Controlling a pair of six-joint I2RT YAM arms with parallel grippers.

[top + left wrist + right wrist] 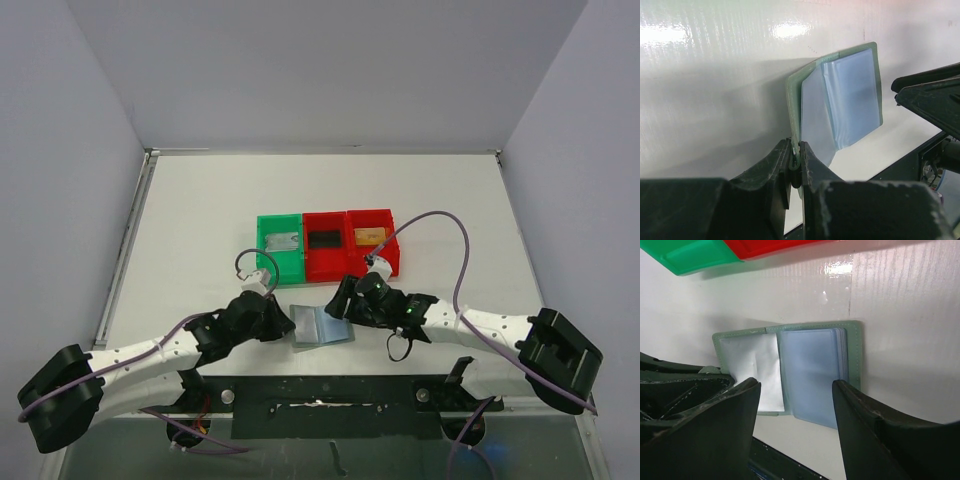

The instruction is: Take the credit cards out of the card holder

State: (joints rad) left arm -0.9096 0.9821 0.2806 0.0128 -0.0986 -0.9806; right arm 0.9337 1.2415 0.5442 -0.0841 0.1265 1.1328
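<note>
Plenty of bare surface [200, 215] rings three bins [325, 215], well off every edge. Holder [322, 326] lies open near the front edge, between my claws. The left wrist view shows the left claw [796, 155] clenched on its cover edge; right claw [796, 405] hangs released above the pockets. Overhead, cards [325, 240] show in the bins.

Matt pale-green leatherette cover on the card holder [788, 371], its sleeves clear glossy plastic, white table [715, 75] smooth and shiny — glare-streaked, right gripper fingers [725, 435] matt black plastic, scuffed.
</note>
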